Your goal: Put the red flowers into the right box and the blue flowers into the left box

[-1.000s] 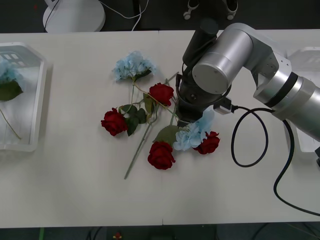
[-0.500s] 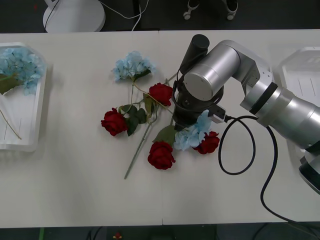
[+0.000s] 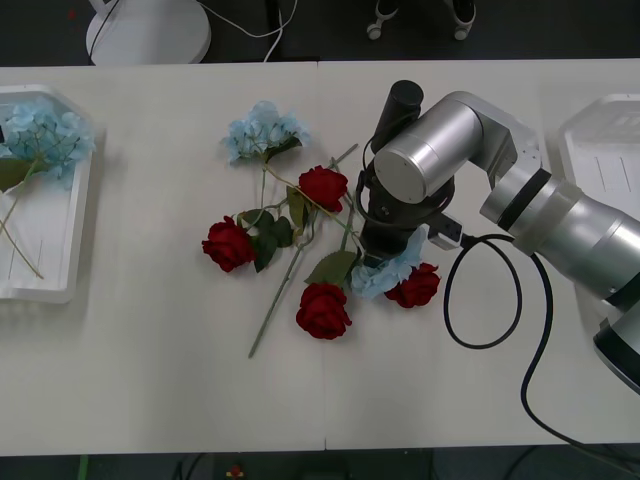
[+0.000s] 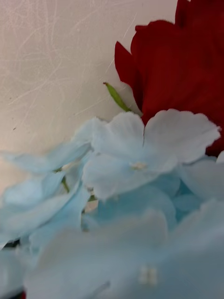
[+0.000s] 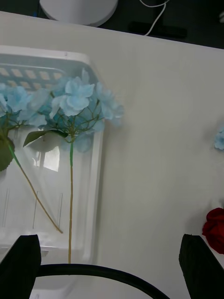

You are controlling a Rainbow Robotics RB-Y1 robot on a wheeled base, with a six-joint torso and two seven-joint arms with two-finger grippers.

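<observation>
White tabletop (image 3: pixel 150 380); silver right arm (image 3: pixel 560 215) reaches across it. White rectangular plastic left box (image 3: pixel 60 290) well off to the right gripper's left holds pale blue hydrangea clusters (image 3: pixel 45 135); white right box (image 3: pixel 595 140) beside the arm. Right gripper (image 3: pixel 385 255) sits down on a blue cluster (image 4: pixel 130 187), red rose (image 4: pixel 182 60) touching; its opening cannot be told, arm hides it. Three more red roses (image 3: pixel 322 310) and a blue cluster (image 3: pixel 262 130) lie left of it. Left gripper (image 5: pixel 107 264) spread wide above the left box (image 5: pixel 93 154).

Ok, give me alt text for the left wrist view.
A blue flower on a long stem lies across the rim of the left box, another blue cluster inside. The left gripper hangs open above the table; a red flower sits nearby.
</observation>
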